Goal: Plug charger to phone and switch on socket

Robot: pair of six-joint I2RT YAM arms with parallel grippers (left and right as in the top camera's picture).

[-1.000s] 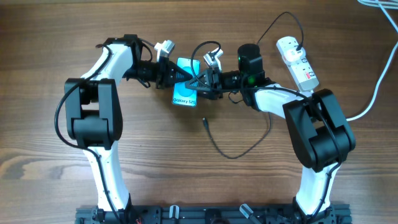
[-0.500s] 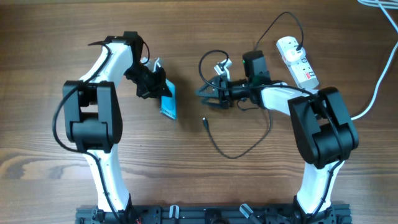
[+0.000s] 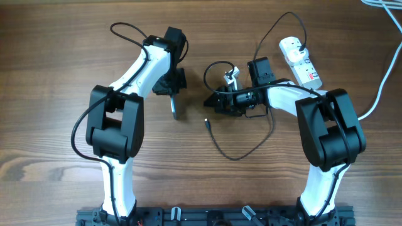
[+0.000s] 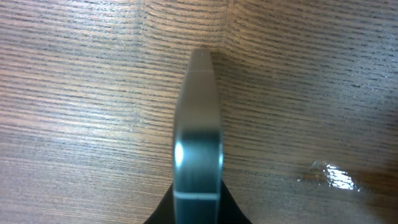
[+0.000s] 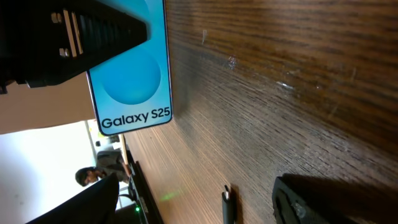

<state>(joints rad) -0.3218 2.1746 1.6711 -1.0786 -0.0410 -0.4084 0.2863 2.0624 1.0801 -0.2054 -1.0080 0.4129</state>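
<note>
edgewise, slim glossy phone [image 4: 198, 137], prob metal-rimmed, in l gripper [image 3: 173, 93]

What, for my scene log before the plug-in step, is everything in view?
phone: one, cyan screen, held on edge in the left gripper, left of centre
charger: one, thin black cable, plug end lying loose on the table at centre
socket: one, white, far right
white cord: stretches along the right edge and top right corner, count unclear
table: one, brown wood
left gripper: shut on the phone
right gripper: open, empty, just beyond the charger's plug end
</note>
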